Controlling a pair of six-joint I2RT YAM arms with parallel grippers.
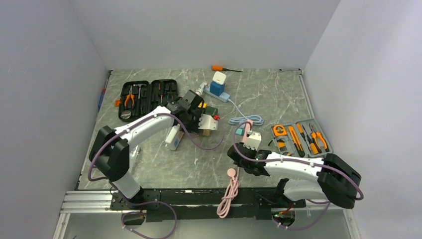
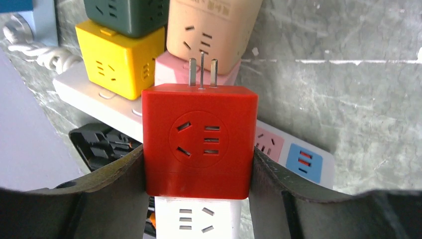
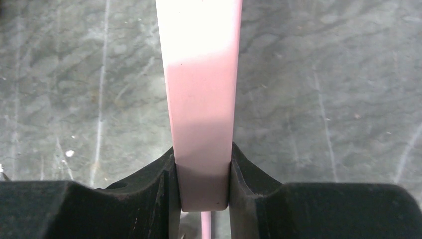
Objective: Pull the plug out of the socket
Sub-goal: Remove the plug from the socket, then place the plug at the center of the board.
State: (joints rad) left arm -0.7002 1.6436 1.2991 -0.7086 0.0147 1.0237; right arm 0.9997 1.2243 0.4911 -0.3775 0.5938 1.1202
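1. Red cube plug [image 2: 200, 144]: held clear above the tabletop [image 1: 278, 99]. Its three prongs [image 2: 202, 72] are fully exposed and sit in no socket.
2. Left claw [image 2: 199, 160]: narrowed onto the red cube plug, one finger flat on each side face.
3. White power strip [image 2: 74, 87]: lies on the tabletop just beyond the plug, carrying a yellow cube [image 2: 119, 62], a green cube [image 2: 127, 15] and a beige cube [image 2: 214, 30].
4. Right claw [image 3: 201, 179]: clamped on the end of a pink bar [image 3: 199, 99], well apart from the left claw. A pink cable [image 1: 230, 191] trails toward the near edge.
5. Task status: extraction looks complete, as the prongs are free.
6. Outstanding, by judgement: carry the plug aside, set it down and release it.
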